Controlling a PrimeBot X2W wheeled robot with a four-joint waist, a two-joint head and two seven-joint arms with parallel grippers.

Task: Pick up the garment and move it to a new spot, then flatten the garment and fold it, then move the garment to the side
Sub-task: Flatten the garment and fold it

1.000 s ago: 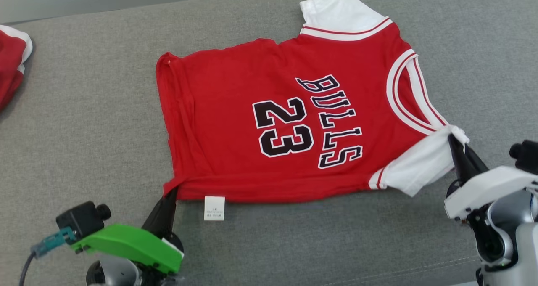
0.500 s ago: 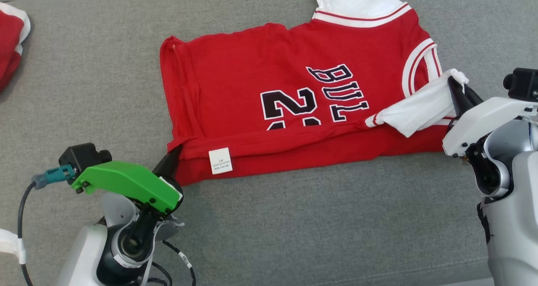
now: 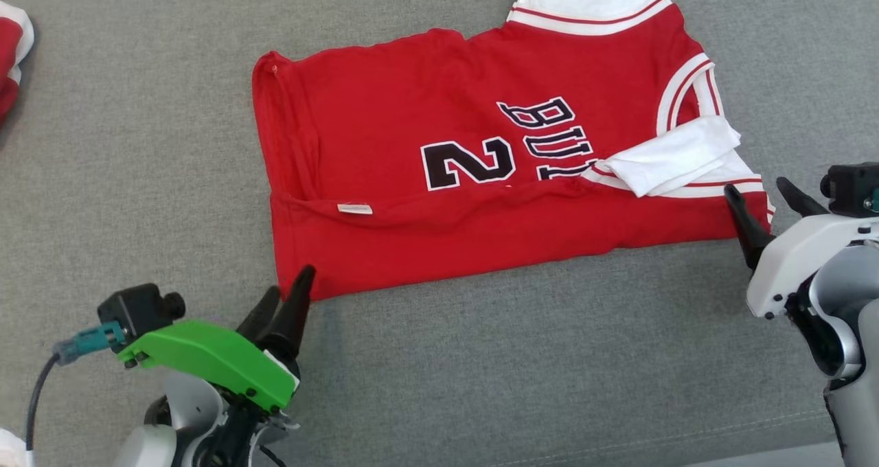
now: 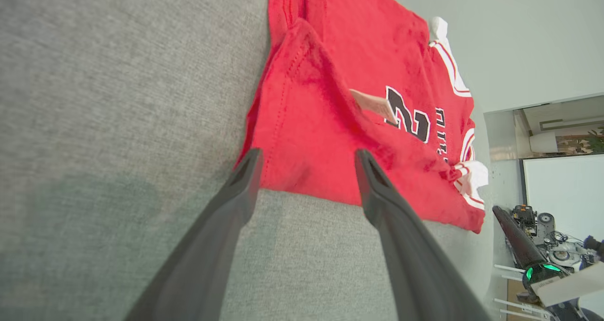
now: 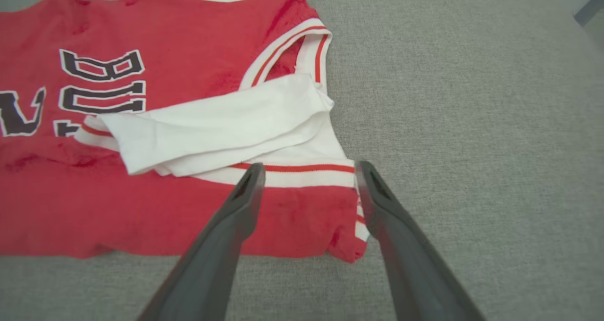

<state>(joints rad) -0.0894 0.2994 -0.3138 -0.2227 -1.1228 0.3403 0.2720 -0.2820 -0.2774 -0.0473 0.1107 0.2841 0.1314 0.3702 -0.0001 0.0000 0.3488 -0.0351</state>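
The garment (image 3: 439, 137) is a red jersey with black lettering and white sleeves, lying on the grey cushion with its near long edge folded up over the print. A white sleeve (image 3: 669, 161) rests on the fold at the right. My left gripper (image 3: 288, 292) stands open at the folded strip's near left corner (image 4: 306, 170), nothing between its fingers. My right gripper (image 3: 759, 192) is open beside the fold's right end (image 5: 306, 203), holding nothing. A white label (image 3: 355, 209) peeks from the fold line.
The grey cushion (image 3: 481, 357) stretches wide in front of the jersey and to its left. Another red and white cloth (image 3: 8, 62) lies at the far left edge. A seam (image 3: 687, 439) runs near the cushion's front right.
Both grippers carried the jersey's near edge up over the print, then opened and let it go. The fold now lies flat and both grippers have drawn back toward me.
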